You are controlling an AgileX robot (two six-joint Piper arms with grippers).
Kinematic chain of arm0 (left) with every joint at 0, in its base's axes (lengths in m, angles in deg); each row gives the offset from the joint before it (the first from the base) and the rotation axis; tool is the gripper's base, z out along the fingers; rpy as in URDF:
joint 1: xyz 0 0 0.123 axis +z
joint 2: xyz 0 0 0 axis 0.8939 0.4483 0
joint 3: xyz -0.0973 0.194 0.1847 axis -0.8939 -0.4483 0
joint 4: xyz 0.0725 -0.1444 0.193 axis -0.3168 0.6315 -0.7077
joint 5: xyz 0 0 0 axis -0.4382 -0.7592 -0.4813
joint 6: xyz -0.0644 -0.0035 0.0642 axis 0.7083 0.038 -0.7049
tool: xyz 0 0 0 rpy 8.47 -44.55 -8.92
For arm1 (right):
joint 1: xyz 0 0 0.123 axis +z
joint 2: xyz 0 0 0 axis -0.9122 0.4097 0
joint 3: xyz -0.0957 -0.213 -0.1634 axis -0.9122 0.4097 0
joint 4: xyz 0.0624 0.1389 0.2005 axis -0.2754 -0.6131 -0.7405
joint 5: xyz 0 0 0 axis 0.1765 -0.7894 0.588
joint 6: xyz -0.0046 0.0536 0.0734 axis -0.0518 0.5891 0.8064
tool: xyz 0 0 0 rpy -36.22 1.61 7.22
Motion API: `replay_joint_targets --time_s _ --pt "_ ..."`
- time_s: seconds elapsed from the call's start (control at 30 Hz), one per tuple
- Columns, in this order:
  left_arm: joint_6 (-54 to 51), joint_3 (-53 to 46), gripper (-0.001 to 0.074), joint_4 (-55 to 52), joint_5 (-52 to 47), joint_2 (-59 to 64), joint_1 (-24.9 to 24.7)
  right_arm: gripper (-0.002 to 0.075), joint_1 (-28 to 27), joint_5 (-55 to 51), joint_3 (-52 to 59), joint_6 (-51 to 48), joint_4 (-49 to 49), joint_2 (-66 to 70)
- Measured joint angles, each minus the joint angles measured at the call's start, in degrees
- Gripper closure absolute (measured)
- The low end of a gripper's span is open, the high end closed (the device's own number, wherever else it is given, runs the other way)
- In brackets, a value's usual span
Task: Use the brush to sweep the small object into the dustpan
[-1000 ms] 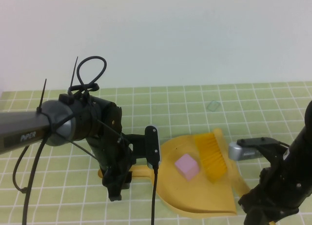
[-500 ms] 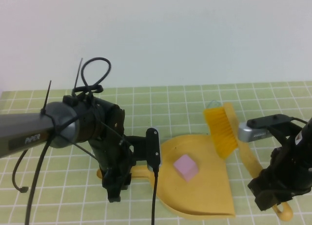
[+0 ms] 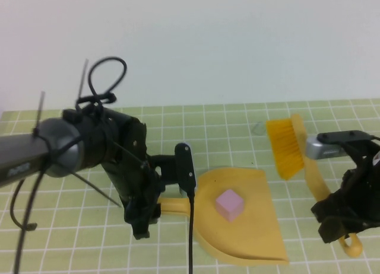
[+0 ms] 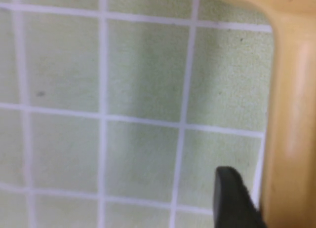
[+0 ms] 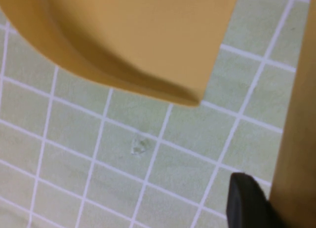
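Note:
A small pink cube (image 3: 229, 203) lies inside the yellow dustpan (image 3: 252, 238). My left gripper (image 3: 144, 219) is partly open at the dustpan's handle (image 3: 172, 206). The left wrist view shows that handle (image 4: 291, 114) beside one black fingertip (image 4: 231, 196). My right gripper (image 3: 333, 223) is shut on the handle of the yellow brush (image 3: 285, 147). It holds the brush up to the right of the dustpan, bristles pointing back and left. The right wrist view shows the brush handle (image 5: 298, 154), one fingertip (image 5: 246, 201) and a corner of the dustpan (image 5: 138, 35).
The table is covered by a green cloth with white grid lines (image 3: 225, 123). A small clear speck (image 3: 259, 128) lies on it behind the dustpan, and another shows in the right wrist view (image 5: 138, 145). A pale wall stands behind the table.
My right gripper has lifted the brush out of the dustpan and carried it right and back. The pink cube stays in the pan. The left arm has shifted slightly.

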Motion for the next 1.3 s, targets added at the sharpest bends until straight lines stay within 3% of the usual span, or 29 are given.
replay_joint_targets --time_s 0.4,0.5,0.67,0.9,0.93,0.97,1.0,1.13,1.3 --pt "0.0 -0.1 0.0447 -0.3 -8.6 -13.2 0.0 0.0729 -2.4 -0.7 4.1 -2.0 0.6 0.2" --pt "0.3 -0.1 0.0511 -1.3 -11.7 -18.2 0.0 0.0729 -2.4 3.0 8.1 -4.4 -3.4 0.2" --pt "4.7 -0.1 0.0689 -1.7 -16.0 -25.3 0.0 0.0729 -2.4 11.0 12.5 -11.1 -14.0 0.3" --pt "12.6 -0.1 0.0731 -1.9 -17.0 -39.0 0.0 0.0729 -2.4 11.8 13.0 -12.7 -16.4 4.1" --pt "13.2 -0.1 0.0733 -1.9 -17.0 -41.3 0.0 0.0554 -2.2 12.0 12.7 -12.4 -16.2 4.5" --pt "13.7 -0.1 0.0734 -1.9 -17.0 -43.4 0.0 0.0729 -2.4 11.8 13.0 -12.6 -16.6 5.8" --pt "14.3 -0.1 0.0735 -1.9 -17.1 -45.1 0.0 0.0727 -2.4 12.0 13.0 -12.0 -16.4 6.9" --pt "19.2 -0.1 0.0736 -1.3 -18.1 -52.7 0.4 0.0673 -2.4 11.9 13.0 -12.1 -16.4 9.6" --pt "19.6 -0.1 0.0736 -1.3 -18.3 -60.0 4.6 0.0486 -2.4 11.2 11.9 -12.0 -14.1 9.7"
